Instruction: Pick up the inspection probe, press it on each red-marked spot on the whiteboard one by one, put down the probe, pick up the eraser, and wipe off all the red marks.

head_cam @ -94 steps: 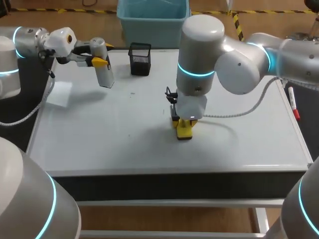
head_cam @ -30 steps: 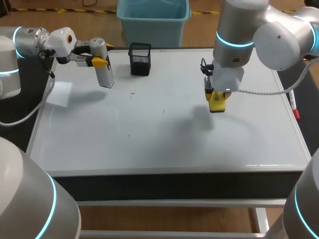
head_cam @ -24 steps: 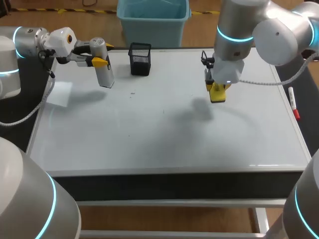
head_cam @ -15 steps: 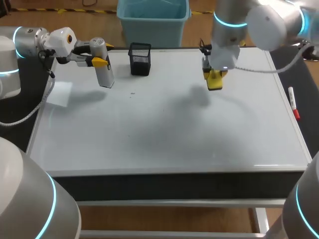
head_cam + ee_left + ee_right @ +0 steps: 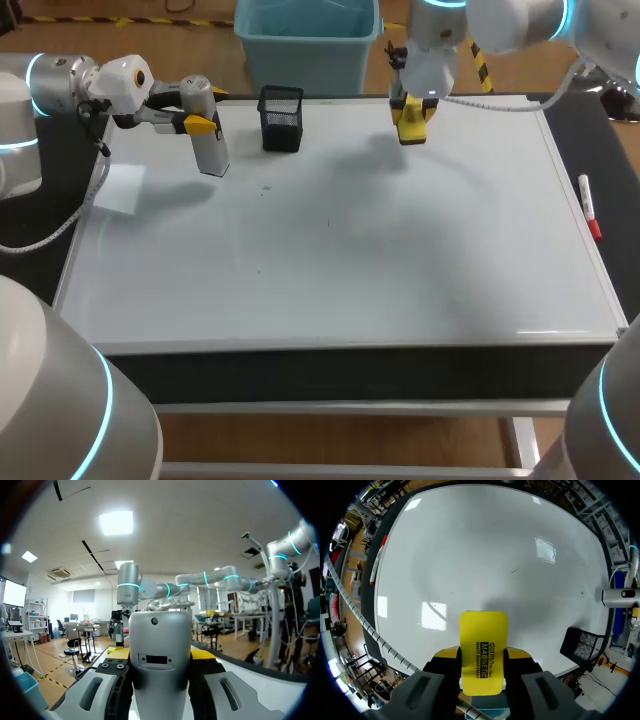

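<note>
The grey inspection probe (image 5: pixel 209 143) hangs above the whiteboard's (image 5: pixel 340 250) far left corner, and my left gripper (image 5: pixel 200 123) is shut on it. In the left wrist view the probe (image 5: pixel 160 635) fills the space between that gripper's (image 5: pixel 160 655) yellow tips. My right gripper (image 5: pixel 412 120) is shut on the yellow eraser (image 5: pixel 411 125) over the board's far edge. The right wrist view shows the eraser (image 5: pixel 484 650) held between the fingers of the right gripper (image 5: pixel 483 655), above the whiteboard (image 5: pixel 485 555). I see no red marks on the board, only a few small dark specks (image 5: pixel 266 186).
A black mesh pen holder (image 5: pixel 281 118) stands at the far edge between the two grippers, also seen as the mesh holder (image 5: pixel 582 645) in the right wrist view. A red marker (image 5: pixel 590 210) lies along the right edge. A patch of reflected light lies at the left edge.
My right arm has carried the eraser from near the board's middle up to the far edge, a little rightward. The left arm and probe have not moved.
</note>
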Controlling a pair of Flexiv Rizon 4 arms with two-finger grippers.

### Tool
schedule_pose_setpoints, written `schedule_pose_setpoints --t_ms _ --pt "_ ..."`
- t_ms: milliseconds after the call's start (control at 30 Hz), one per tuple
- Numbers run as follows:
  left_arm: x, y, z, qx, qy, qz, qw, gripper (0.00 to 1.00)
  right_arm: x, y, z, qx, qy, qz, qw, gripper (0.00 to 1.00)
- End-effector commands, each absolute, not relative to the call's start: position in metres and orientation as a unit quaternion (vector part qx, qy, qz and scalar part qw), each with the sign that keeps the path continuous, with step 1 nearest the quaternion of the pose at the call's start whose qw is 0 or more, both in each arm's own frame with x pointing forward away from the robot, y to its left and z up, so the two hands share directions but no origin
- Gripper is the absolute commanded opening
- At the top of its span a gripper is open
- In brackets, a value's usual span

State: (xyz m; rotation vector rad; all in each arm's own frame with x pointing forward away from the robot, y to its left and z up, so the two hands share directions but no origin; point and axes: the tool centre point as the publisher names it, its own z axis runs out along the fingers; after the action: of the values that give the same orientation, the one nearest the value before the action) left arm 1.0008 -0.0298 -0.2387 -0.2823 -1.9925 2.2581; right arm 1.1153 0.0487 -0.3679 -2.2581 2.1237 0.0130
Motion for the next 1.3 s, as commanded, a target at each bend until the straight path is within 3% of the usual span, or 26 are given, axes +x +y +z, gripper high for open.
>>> schedule_pose_setpoints --t_ms 33,1300 --pt "1.002 -0.029 -0.238 -0.095 -0.657 0.745 0.06 0.0 1.159 0.054 -0.375 -0.727 0.684 0.046 -0.029 0.0" --pt "1.002 -0.029 -0.238 -0.095 -0.657 0.745 0.06 0.0 1.189 0.045 -0.412 -0.718 0.692 0.061 -0.046 0.0"
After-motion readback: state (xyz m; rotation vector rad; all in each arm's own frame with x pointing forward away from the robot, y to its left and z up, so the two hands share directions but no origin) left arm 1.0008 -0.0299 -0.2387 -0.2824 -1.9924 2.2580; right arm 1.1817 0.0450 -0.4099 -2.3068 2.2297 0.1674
